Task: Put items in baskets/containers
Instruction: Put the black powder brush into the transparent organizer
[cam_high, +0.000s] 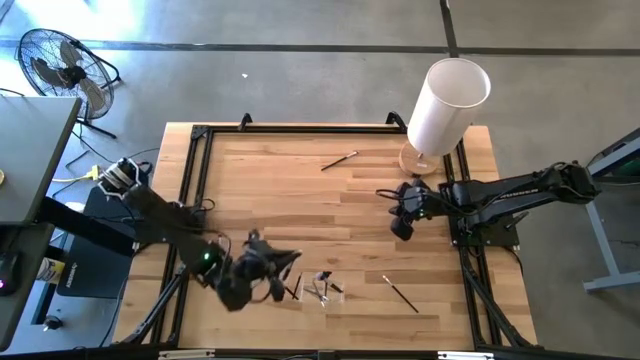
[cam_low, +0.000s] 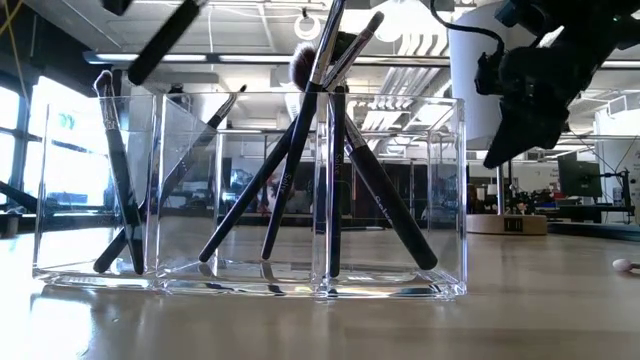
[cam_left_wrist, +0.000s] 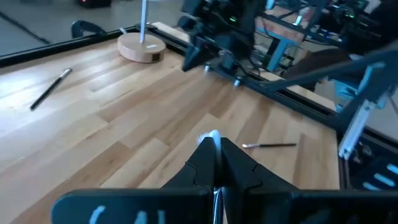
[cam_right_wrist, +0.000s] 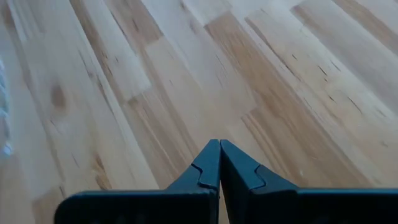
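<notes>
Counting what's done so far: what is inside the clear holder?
In the clear holder, dark-handled brushes lean across its compartments, roughly seven; overlaps hide the exact count. Two brushes lie outside on the table.

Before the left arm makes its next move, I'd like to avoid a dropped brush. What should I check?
1. Left gripper has a firm hold: ok, its fingers are shut on the held brush, whose tip shows.
2. Left gripper above the clear holder: not ok, the high view shows it beside the holder.
3. Holder upright: ok, with brushes leaning inside.
4. Right gripper out of the way: ok, it is shut, empty and apart from the holder.
5. Table finished: not ok, far loose brush and near loose brush remain.
</notes>
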